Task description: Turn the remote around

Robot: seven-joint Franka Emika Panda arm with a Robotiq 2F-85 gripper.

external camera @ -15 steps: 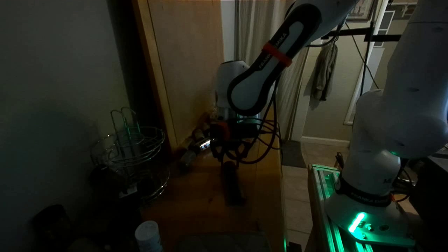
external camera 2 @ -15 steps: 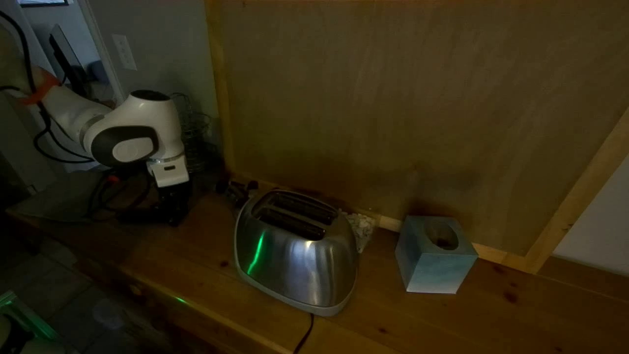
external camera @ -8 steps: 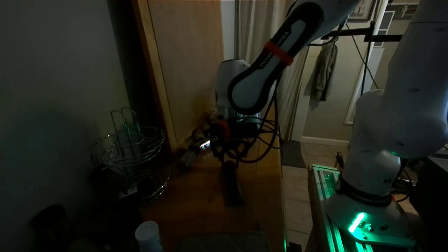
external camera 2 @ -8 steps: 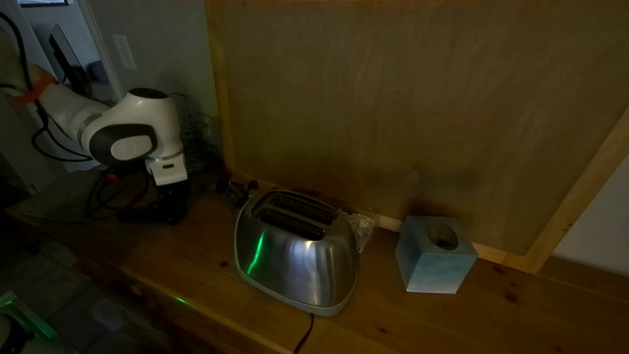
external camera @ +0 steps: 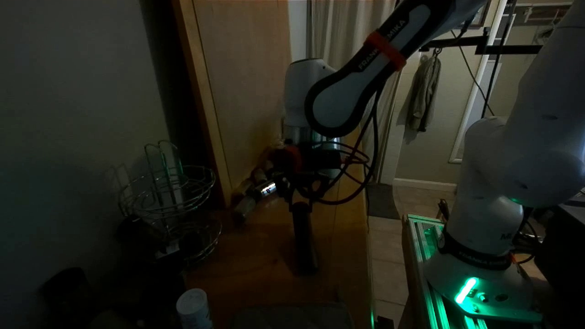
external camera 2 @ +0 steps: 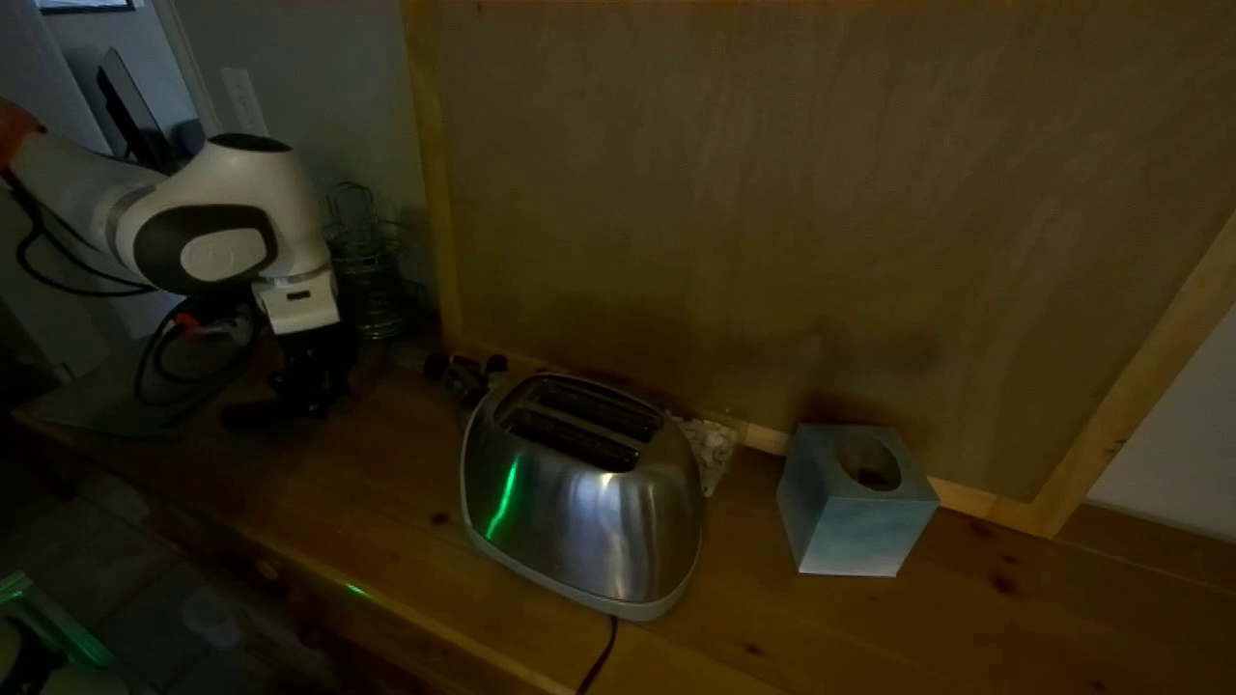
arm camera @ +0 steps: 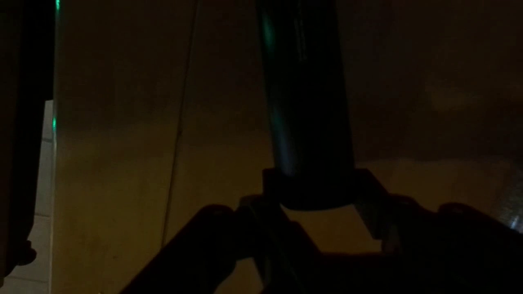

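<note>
The remote is a slim black bar (external camera: 305, 244), seen in both exterior views and the wrist view. My gripper (external camera: 301, 206) points down and is shut on one end of the remote. In the wrist view, the fingertips (arm camera: 314, 185) press on both sides of the remote (arm camera: 306, 102), and its long body extends away from the jaws toward the top of the picture. In an exterior view, the remote (external camera 2: 256, 415) sticks out sideways from the gripper (external camera 2: 314, 396). It appears held slightly above the wooden table (external camera 2: 386, 521); the dark makes the exact gap hard to tell.
A wire rack (external camera: 169, 196) stands by the wall, with a white cylinder (external camera: 193, 306) and a dark mat (external camera: 292, 316) nearer that camera. A steel toaster (external camera 2: 584, 521) and a blue tissue box (external camera 2: 855, 512) stand farther along the table. Cables (external camera: 352, 183) hang from the arm.
The arm has risen and shifted back, away from the toaster, carrying the remote with it. The remote's shadow now shows apart beside it. The other objects have not moved.
</note>
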